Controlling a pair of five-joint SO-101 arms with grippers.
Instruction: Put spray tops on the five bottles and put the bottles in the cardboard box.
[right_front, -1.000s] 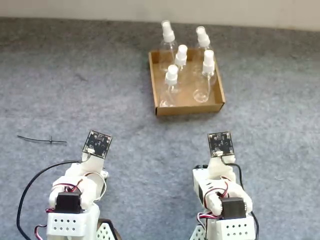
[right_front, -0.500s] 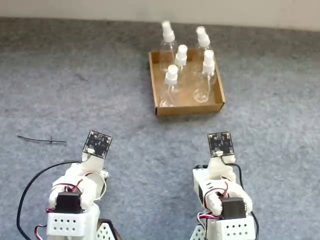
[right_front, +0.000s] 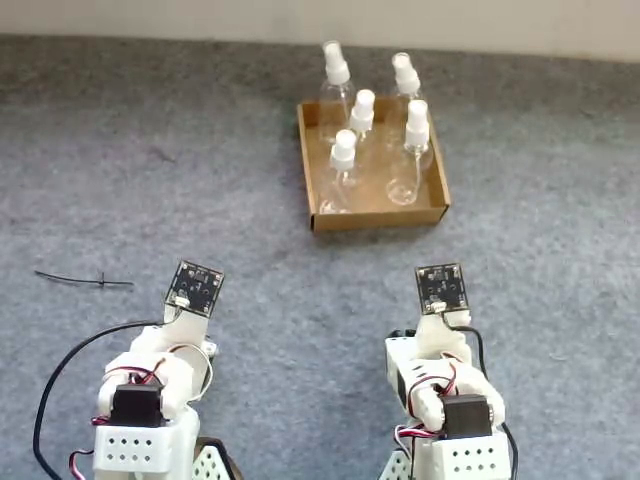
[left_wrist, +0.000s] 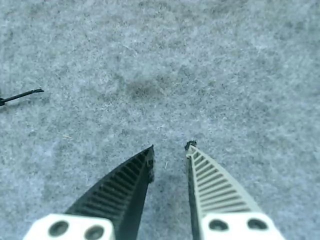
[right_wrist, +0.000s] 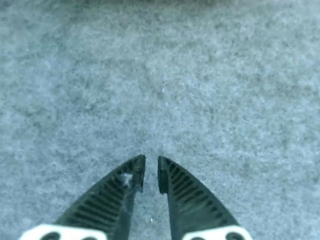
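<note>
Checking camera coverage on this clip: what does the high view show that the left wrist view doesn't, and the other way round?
The high view adds the five bottles, all wearing white spray tops, grouped at the cardboard box, plus the left arm and right arm well short of the box. The left wrist view adds the left gripper up close, fingers slightly apart and holding nothing. Both share the grey carpet and the black cable tie.
</note>
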